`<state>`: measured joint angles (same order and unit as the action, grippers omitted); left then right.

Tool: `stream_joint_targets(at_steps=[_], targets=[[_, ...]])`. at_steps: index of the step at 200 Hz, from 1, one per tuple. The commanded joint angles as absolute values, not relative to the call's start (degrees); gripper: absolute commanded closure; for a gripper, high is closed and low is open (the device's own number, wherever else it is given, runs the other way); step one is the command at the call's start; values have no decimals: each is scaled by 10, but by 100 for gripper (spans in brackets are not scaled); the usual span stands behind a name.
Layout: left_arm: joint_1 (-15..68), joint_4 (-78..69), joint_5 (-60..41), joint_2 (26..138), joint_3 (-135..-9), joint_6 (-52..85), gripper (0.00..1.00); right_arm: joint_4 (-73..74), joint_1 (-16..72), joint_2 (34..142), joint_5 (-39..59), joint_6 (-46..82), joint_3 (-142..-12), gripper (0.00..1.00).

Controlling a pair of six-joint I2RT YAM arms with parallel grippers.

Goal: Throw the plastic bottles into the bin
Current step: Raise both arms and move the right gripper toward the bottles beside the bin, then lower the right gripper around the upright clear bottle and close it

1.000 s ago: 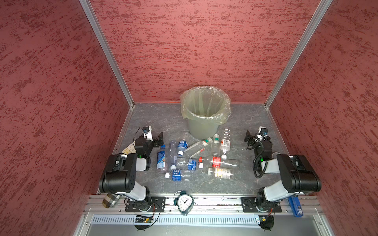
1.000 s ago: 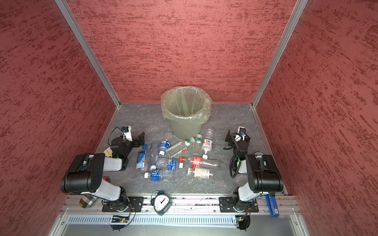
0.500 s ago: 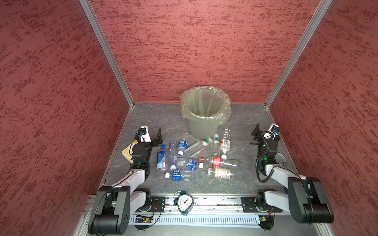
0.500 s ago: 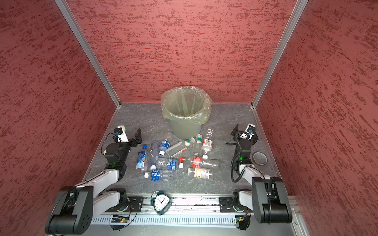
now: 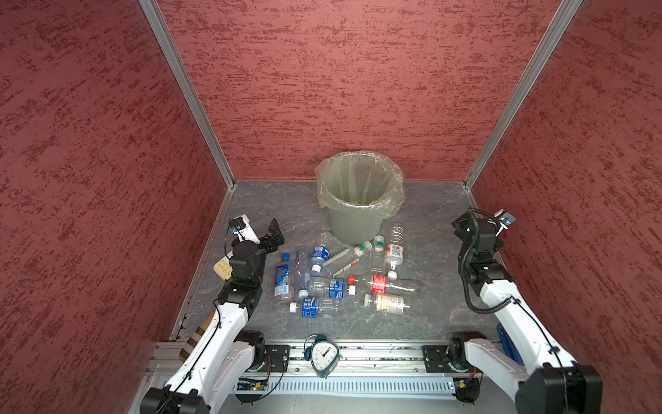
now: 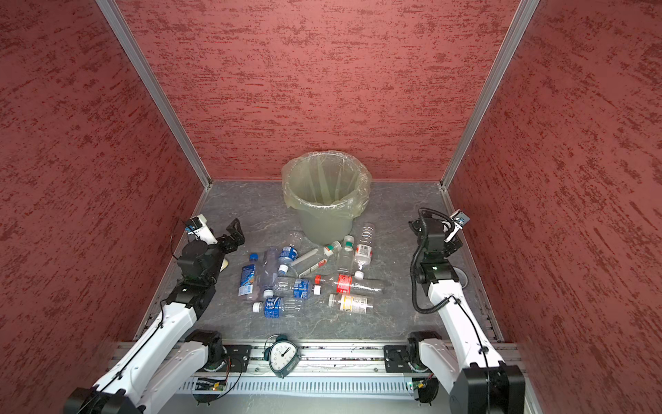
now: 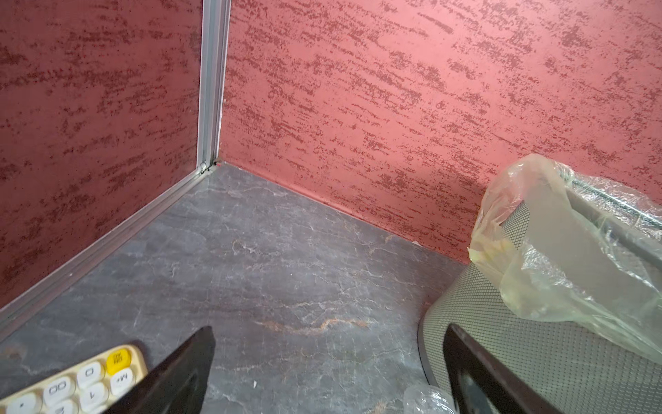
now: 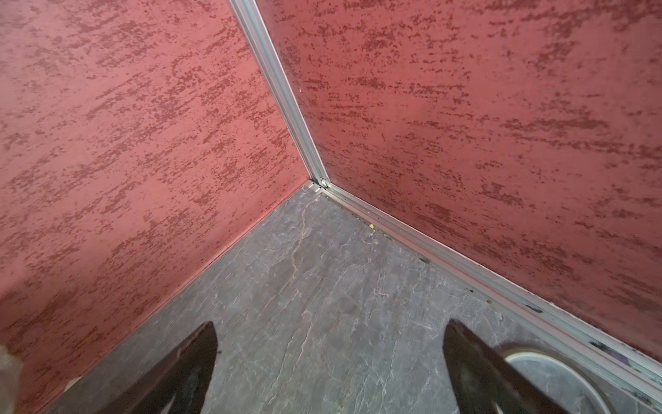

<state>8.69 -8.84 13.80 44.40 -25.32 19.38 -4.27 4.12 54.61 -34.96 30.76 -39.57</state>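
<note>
Here we are above the grey worktop [image 5: 272, 200], and the plastic bottles [image 5: 329, 286] lie in a loose heap at its middle, between the two arms. Every bottle we can see is lying on its side, out on the worktop. The bin [image 5: 353, 225] stands upright just behind the heap, near the back wall, with its yellowish bag folded over the rim. The bottles with green caps lie closest to its base; whether they touch it, we cannot tell.

On the left, the left pincer [image 5: 276, 232] hangs over the worktop beside the heap, spread wide and holding nothing. Its wrist view shows bare worktop between the dark fingers [image 7: 179, 372], with the cream calculator [image 7: 71, 387] off one side and the bin's wall on the other. A bit of clear bottle peeks in at the edge of that view.

Over on the right, the right pincer [image 8: 331, 324] is spread wide too, with nothing in it. It points at the far right corner, well apart from the bottles. A round ring [image 8: 551, 380] lies by the wall beside one finger.

Down front, the teal alarm clock [image 5: 324, 355] sits on the rail.
</note>
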Motion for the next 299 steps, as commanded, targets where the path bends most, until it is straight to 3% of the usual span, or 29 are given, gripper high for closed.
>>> stream_joint_targets(at_steps=[1, 64, 96, 182, 299], targets=[[111, 40, 153, 417, -255, 235, 1, -121, 79, 521, -362, 301, -399, 1], [193, 120, 139, 339, -207, 234, 1, -210, 196, 544, -315, 291, -423, 3], [206, 113, 146, 312, -193, 229, 0, -217, 211, 576, -234, 292, -430, 4], [197, 97, 122, 367, -201, 228, 6, -190, 227, 684, -74, 319, -451, 11], [113, 91, 44, 391, -194, 257, 7, -151, 236, 789, -43, 319, -457, 12]])
